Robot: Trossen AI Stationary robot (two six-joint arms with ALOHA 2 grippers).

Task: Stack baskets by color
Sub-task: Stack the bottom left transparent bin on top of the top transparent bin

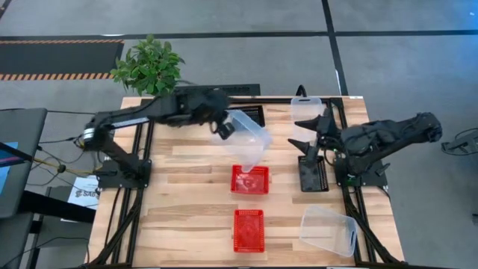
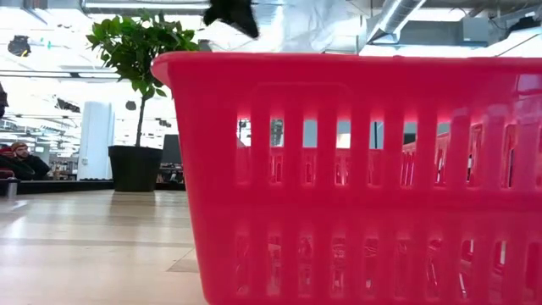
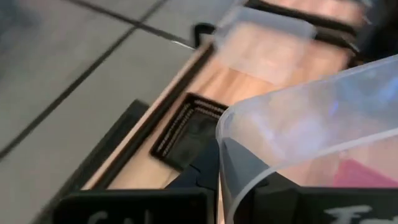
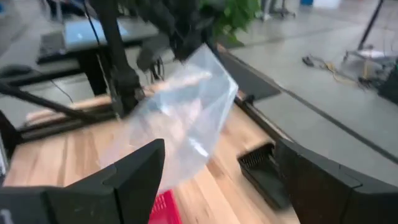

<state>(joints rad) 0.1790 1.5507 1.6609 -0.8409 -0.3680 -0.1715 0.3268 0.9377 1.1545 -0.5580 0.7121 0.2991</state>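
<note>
Clear bin: clamped by its rim in left end effector, tilted above bench for stacking; right end effector wide open, empty.

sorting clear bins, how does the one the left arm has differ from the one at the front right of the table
The held clear bin hangs tilted in the air above a red basket, gripped by the left gripper. The front clear bin rests on the table, untouched, with nothing under it. Both are clear, rounded and look empty.
</note>
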